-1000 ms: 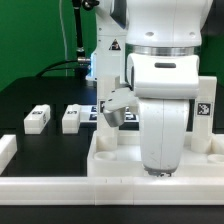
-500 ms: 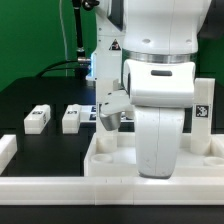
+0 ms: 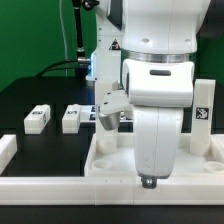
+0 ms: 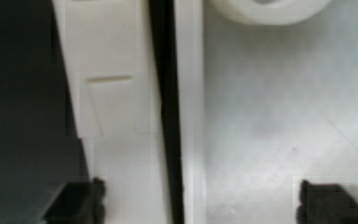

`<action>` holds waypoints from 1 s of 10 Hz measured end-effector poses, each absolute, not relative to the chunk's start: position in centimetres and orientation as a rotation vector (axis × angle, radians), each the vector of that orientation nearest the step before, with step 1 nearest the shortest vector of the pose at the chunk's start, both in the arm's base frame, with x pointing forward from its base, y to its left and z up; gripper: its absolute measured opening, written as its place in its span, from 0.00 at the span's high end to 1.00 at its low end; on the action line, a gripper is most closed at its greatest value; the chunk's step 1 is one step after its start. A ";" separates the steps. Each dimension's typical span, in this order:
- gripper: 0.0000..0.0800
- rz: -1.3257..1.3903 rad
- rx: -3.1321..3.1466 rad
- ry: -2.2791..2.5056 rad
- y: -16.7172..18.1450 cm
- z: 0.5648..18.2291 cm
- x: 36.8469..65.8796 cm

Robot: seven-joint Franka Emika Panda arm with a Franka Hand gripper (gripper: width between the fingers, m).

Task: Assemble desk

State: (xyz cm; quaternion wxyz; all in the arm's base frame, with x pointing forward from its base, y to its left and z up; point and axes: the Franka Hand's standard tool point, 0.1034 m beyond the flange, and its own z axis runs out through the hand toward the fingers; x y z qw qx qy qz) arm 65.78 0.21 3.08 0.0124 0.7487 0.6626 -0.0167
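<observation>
Currently the gripper (image 4: 202, 200) stands open and empty above the tabletop (image 3: 108, 160) rim; two loose legs (image 3: 37, 119), at nine o'clock in the exterior view, presumably await fetching.

White border bar (image 3: 50, 188), black table (image 3: 30, 95)

A plain green backdrop (image 3: 30, 35) fills the upper left of the exterior view and shows again as a strip along the right edge. In front of it a dark pole (image 3: 76, 25) stands upright, and a black cable (image 3: 60, 66) trails leftward from near it. Below lies a matte black table (image 3: 40, 95), evenly lit. A white border bar (image 3: 60, 186) runs along the bottom edge.
</observation>
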 end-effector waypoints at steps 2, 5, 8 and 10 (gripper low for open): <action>0.20 -0.054 2.336 2.064 0.1 3.0 65.7; 0.19 -0.054 2.337 2.063 0.1 3.0 65.7; 0.19 -0.056 2.349 2.047 -0.1 3.4 65.8; 0.19 -0.083 2.376 2.000 -1.6 8.6 66.0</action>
